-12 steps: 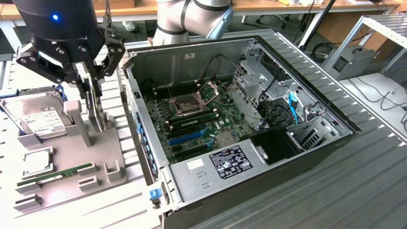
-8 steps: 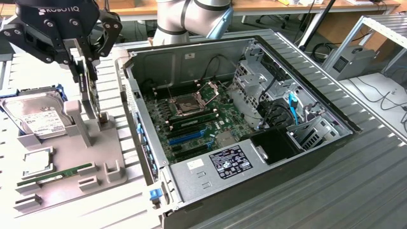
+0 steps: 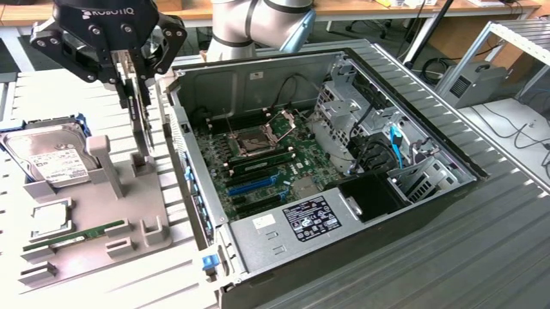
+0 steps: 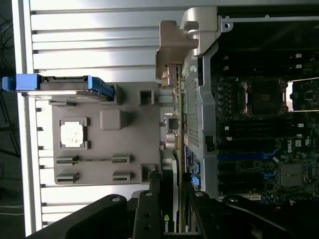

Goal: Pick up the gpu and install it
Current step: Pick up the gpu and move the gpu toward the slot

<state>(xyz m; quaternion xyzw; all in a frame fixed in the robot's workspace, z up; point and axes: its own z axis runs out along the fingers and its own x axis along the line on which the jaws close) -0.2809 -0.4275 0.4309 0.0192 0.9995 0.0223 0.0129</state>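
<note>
Slatted metal bench (image 3: 481, 257), ROBOTIQ hand (image 3: 136, 76) w/ gpu (image 3: 142, 125)

The gripper (image 3: 138, 82) is hanging high at the exterior view's left, pointing straight down. Its black linkages (image 3: 51, 44) are splaying out to both sides of the body. The fingers (image 3: 125, 67) are drawing in close together and pinching the gpu (image 3: 143, 129) on its flat faces, so the card is hanging on edge beneath them. In the wrist view, the gripper (image 4: 168, 195) is pressing a finger against each face of the gpu (image 4: 169, 221). The arm (image 3: 257, 22), grey with a blue joint cap, is standing at the top edge, to the exterior view's right of the gripper.
</note>
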